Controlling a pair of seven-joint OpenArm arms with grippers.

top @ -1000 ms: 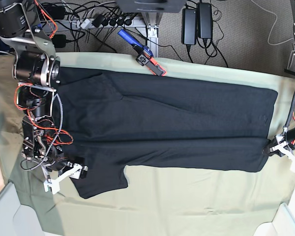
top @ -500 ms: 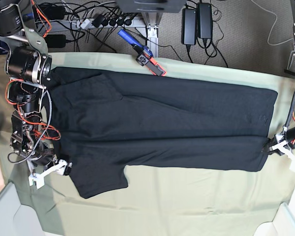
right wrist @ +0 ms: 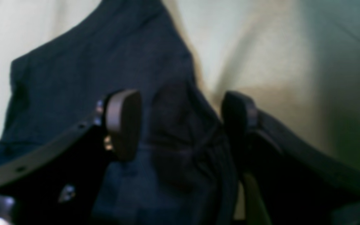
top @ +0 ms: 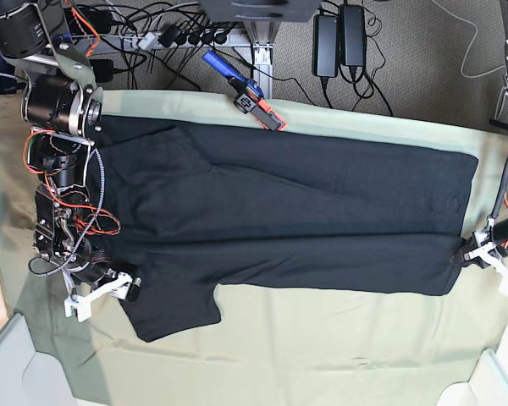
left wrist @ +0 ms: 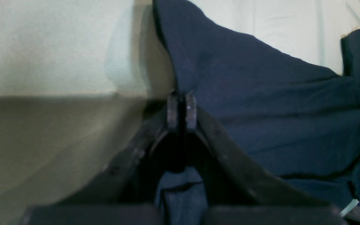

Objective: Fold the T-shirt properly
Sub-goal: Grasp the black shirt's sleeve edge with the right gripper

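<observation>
We note the T-shirt (top: 288,216) partly folded on the green cloth (top: 322,347). Left gripper (top: 467,255) low at its hem corner, clenched on fabric. Right gripper (right wrist: 180,125) beside the sleeve; its wrist view alone shows pads (right wrist: 123,123) spread apart, straddling cloth.
</observation>
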